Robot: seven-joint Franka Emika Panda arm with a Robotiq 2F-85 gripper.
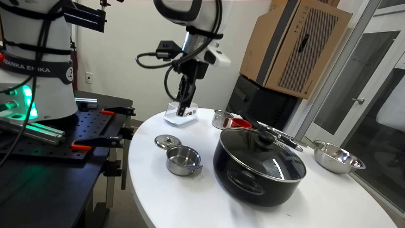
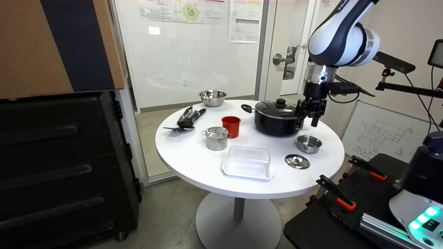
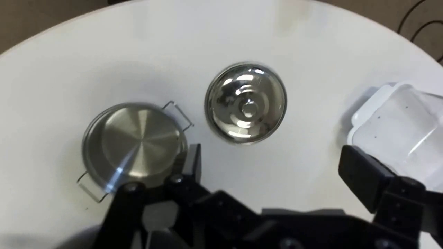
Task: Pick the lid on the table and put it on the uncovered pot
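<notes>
So, in your wrist view the claw (image 3: 271,157) is released, its fingers (image 3: 361,176) spread wide. You see the lid (image 3: 246,103) knob up on the worktop (image 3: 313,79), between the pot (image 3: 138,145) and the dish (image 3: 405,131), touching neither. In an exterior view your claw hangs above the worktop, and the pot stands near the black pot (image 1: 272,193). In an exterior view you find the mug (image 2: 231,126) just beside a lidded pot (image 2: 216,140).

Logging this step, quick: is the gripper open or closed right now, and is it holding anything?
Gripper: open, holding nothing; the small round metal lid lies on the white table.
</notes>
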